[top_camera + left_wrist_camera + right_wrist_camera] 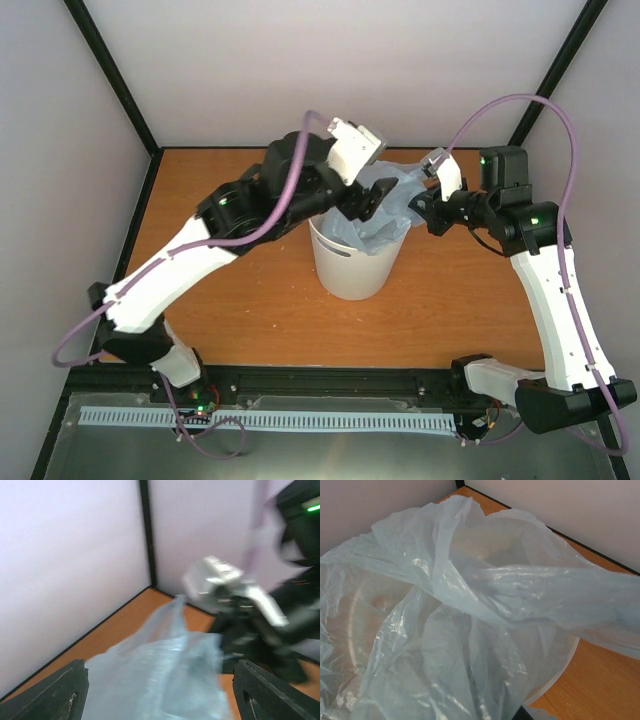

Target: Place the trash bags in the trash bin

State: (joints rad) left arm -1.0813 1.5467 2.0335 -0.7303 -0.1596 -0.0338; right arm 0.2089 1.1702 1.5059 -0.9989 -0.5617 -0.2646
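Note:
The pale-blue translucent trash bag (388, 200) lies bunched over the mouth of the off-white trash bin (348, 268), partly sunk inside it. My left gripper (367, 201) hovers over the bin's far-left rim. In the left wrist view the gripper (167, 696) is open, its fingers (62, 695) wide apart with the bag (160, 672) between them. My right gripper (424, 207) is at the bag's right edge. In the right wrist view the bag (470, 605) covers its fingers, folds converge toward them, and the bin rim (565, 672) shows beneath.
The bin stands mid-table on the orange wooden table (230, 300). White walls with black corner posts (115, 70) close in the back and sides. The right arm's gripper (235, 587) shows blurred in the left wrist view, just beyond the bag.

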